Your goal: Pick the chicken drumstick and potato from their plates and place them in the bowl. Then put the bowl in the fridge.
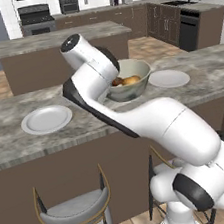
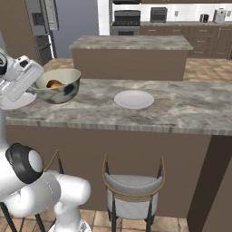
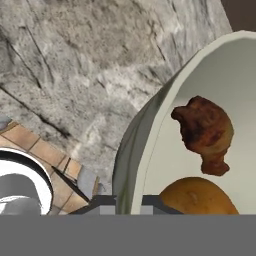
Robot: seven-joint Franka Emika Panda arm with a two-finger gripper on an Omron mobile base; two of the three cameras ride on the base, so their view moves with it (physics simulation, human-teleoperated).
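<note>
Bowl [image 1: 129,79] is sitting lifted/tilted over the stone counter [image 1: 17,142], rim pinched by the gripper [image 3: 129,202]: finger tips [image 3: 102,203] are closing tight on the near rim wall, one outside, one inside. No brands, labels or readable writing anywhere in view.

Bowl is looking pale cream inside w/ thin rim, greyish reflective outside in the base views. Chicken drumstick [image 3: 205,131] is lying inside, dark brown, lumpy, narrow end pointing down in the hand view. Potato [image 3: 197,199] is sitting just beside it near the gripped rim, smooth golden-orange. Can't tell if the two are touching.

Two white plates are lying bare on the counter: left plate [image 1: 46,119] well apart from the bowl, right plate [image 1: 169,78] just beside it in the left base view.

Edges/room: bowl is hanging near the counter's front edge; hand view is showing counter edge, tiled floor and a stool [image 1: 78,214] below. Second stool [image 2: 133,192] is standing under the counter overhang. Island [image 2: 131,54] is standing behind w/ open floor between.
</note>
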